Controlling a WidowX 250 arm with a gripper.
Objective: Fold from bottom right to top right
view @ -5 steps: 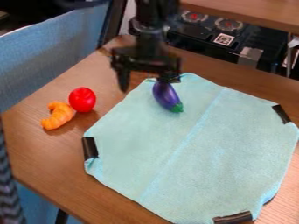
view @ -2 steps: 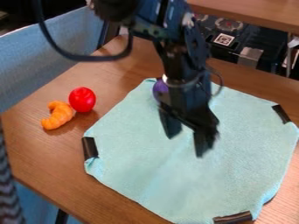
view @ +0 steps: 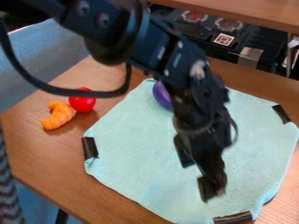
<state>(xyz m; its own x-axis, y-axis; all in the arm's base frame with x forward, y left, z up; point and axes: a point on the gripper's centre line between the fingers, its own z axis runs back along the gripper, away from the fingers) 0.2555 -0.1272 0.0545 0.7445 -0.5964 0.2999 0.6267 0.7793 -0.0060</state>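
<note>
Gripper [view: 197,181], fingers parted, hangs over blue-green cloth [view: 134,162], cloth spread beneath it

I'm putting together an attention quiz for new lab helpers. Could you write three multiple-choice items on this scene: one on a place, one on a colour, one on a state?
1. Where does the gripper hang?
A) Over the red ball-shaped toy
B) Over the blue chair
C) Over the cloth

2. What colour is the curved, croissant-like toy?
A) Orange
B) Green
C) White

3. How does the cloth lie?
A) Rolled into a tube
B) Spread out over the table
C) Bunched into a ball

Key:
1: C, as the fingers have the cloth beneath and around them in the picture.
2: A, as its orange surface stands out on the wood, beside a red toy.
3: B, as a broad, mostly flat sheet shows on both sides of the arm.
</note>
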